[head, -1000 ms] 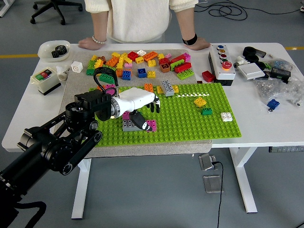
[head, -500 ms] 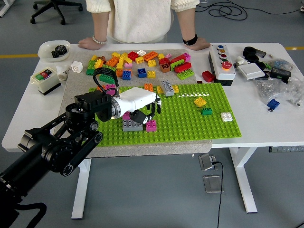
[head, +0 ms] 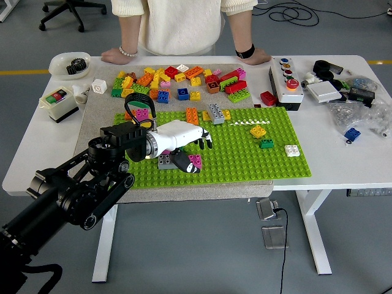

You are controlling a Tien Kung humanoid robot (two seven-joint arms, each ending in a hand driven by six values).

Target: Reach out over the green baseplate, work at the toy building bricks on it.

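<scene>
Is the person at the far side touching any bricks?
No, both of the person's hands rest flat on the table edge, behind the loose bricks.

The left hand (head: 184,142) sank toward the lower part of the frame and drew slightly rightward with its arm, so that the pink brick at the baseplate's upper left (head: 142,114), hidden a second earlier, showed again. Half a second ago the hand had lifted clear of the magenta brick (head: 195,161); now its dark thumb lay over that brick's left side and over the grey brick (head: 164,162) beside it.
</scene>
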